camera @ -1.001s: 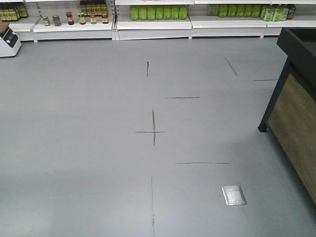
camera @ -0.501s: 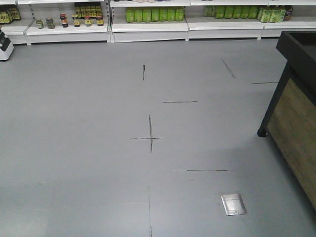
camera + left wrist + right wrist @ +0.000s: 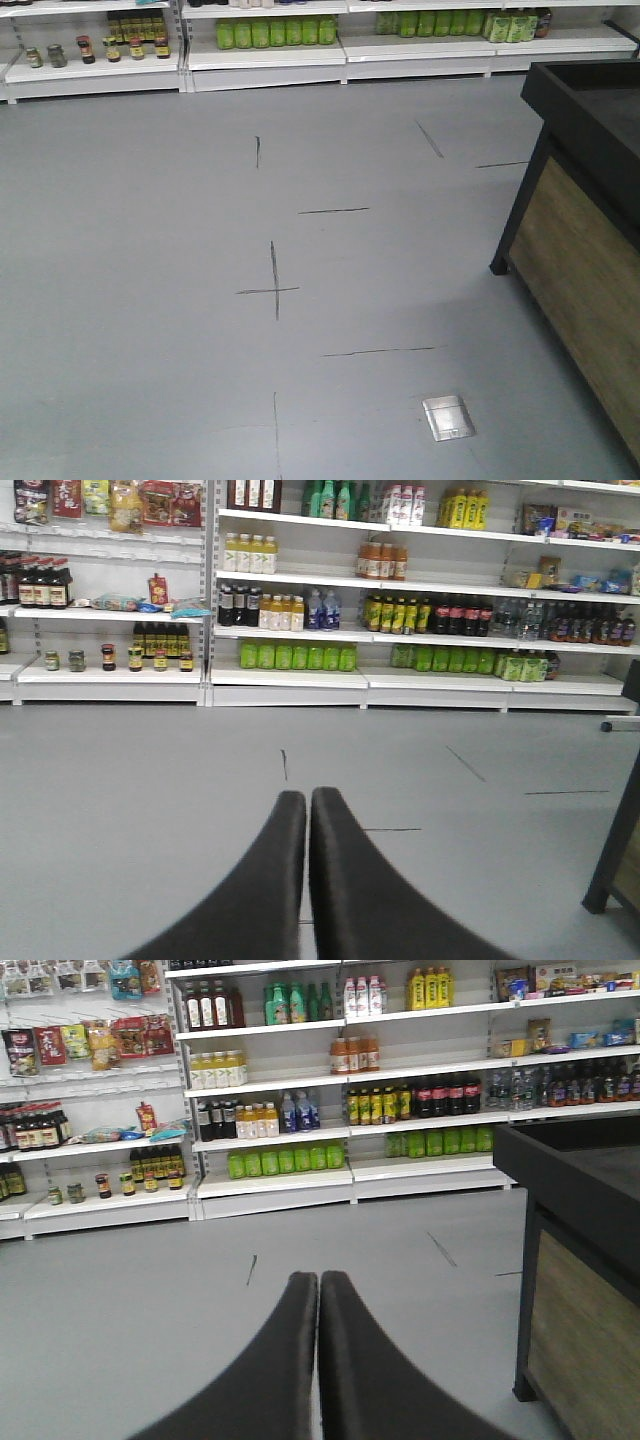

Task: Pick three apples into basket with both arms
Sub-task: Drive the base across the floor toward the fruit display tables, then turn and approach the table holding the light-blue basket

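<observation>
- Left tool: both fingers are drawn tight together with no gap showing between them, and we see nothing held. It points level across the grey floor toward the white shelves.
- Right tool: same condition, with the fingers pressed together and nothing held. It faces the same shelving.
- The three apples: we see them in none of the three views. The same goes for the basket, so we cannot say where either lies.
- Surroundings: the floor carries thin dark marks, among them a cross, and a small metal floor plate. The shelves hold bottled drinks, jars and a row of green bottles. We find no fruit on them.
- Bench: a black-framed unit with a wooden side panel and a recessed dark top stands at the right. Its top surface is hidden from these angles, so we cannot tell what it carries.
- Governing relation: the bench lies to the right of both tools. It fills the right of the right wrist view and shows as a sliver at the edge of the left wrist view, so the right arm is the nearer.
- Judgement: picking has not begun. If the apples sit on that bench, the base must turn right and close in before either tool opens.
</observation>
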Available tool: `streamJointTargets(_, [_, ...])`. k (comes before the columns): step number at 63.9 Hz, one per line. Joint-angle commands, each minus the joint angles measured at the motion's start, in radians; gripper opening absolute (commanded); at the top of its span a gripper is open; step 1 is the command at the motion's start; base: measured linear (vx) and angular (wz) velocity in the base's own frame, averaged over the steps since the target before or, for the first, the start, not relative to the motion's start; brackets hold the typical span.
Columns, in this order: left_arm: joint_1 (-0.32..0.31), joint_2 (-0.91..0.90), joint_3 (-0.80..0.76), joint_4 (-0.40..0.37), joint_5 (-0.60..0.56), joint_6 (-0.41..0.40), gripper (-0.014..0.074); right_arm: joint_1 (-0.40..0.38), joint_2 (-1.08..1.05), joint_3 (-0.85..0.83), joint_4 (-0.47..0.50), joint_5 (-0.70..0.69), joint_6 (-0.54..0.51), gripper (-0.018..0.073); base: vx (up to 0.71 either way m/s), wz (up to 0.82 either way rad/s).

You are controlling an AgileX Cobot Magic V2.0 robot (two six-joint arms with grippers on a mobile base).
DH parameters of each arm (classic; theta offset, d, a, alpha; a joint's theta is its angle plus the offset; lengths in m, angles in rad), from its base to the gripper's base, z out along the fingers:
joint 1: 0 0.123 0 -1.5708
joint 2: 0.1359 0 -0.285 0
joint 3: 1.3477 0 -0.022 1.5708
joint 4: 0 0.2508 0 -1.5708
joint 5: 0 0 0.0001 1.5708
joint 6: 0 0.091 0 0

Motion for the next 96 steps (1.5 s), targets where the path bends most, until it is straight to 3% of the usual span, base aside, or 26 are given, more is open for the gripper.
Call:
streamJointTargets(1, [0.002,-0.014,0.021,-0.009,-0.077,-0.008,-0.0006,-0.002,-0.007,0.014,-0.005,-0.073,-0.006,-0.0009,0.09,-0.28])
streamJointTargets(96, [0.002,-0.014,0.021,-0.009,-0.077,-0.008,-0.0006,-0.002,-0.007,0.014,-0.005,-0.074,-0.006,-0.0009,0.13,-0.53])
